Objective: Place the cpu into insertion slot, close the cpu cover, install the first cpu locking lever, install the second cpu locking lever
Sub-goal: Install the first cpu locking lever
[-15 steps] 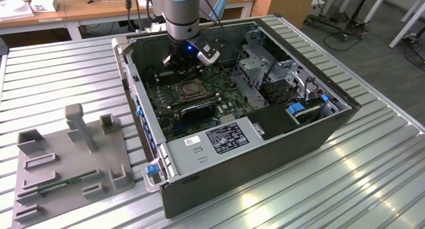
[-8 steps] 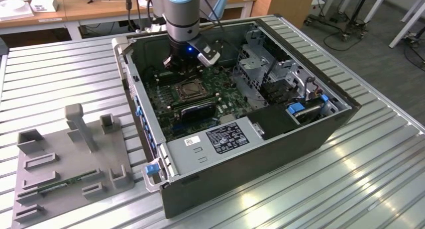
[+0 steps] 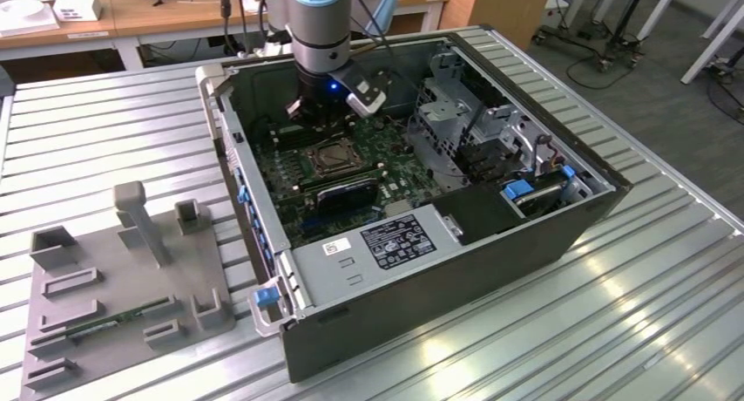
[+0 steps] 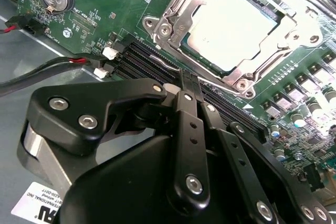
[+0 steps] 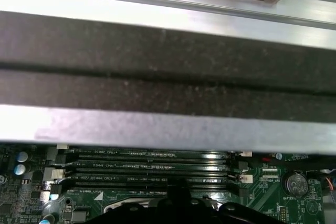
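- Second wrist view: your small, flat, square cpu point(image 4: 236, 27) with the pale silver metal top sits inside the square, silver-rimmed insertion slot point(image 4: 156, 24). Count step one as done.
- The thin, silvery, square-framed cpu cover point(image 4: 262, 56) looks to lie flat around the chip's edges, so it is probably closed.
- A thin metal locking lever point(image 4: 167, 64) runs along the slot's edge beside the long black memory slots point(image 4: 139, 56). You cannot tell whether it is hooked, so treat both levers as still open items.
- The black-fingered gripper point(image 4: 188, 85) hangs over the memory slots, just beside the slot, with its fingers drawn together and nothing between them.
- Exterior view: the gripper point(image 3: 329, 113) is inside the open dark computer case point(image 3: 465, 270), near the slot point(image 3: 329, 159).
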Available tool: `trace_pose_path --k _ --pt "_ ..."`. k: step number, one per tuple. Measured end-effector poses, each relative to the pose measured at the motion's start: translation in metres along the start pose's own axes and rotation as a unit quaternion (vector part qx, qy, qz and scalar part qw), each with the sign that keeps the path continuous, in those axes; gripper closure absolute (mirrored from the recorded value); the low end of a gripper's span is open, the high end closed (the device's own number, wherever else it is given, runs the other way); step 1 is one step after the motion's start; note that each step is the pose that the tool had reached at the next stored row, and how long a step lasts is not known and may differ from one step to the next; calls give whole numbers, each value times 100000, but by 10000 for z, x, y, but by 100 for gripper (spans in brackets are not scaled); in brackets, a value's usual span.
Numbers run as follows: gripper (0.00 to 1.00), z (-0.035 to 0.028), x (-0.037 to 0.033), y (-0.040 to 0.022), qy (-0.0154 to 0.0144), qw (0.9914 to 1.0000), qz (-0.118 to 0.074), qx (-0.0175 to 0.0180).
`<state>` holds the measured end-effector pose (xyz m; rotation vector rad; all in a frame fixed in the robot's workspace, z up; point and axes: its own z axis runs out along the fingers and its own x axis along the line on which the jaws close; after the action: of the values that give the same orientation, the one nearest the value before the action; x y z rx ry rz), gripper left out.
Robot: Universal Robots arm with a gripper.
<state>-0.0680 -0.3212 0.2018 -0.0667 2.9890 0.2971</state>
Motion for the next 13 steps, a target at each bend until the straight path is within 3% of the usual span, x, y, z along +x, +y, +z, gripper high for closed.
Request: trace_pose_path --k 13 --pt "89 -6 -5 -32 -5 100000 24 -183"
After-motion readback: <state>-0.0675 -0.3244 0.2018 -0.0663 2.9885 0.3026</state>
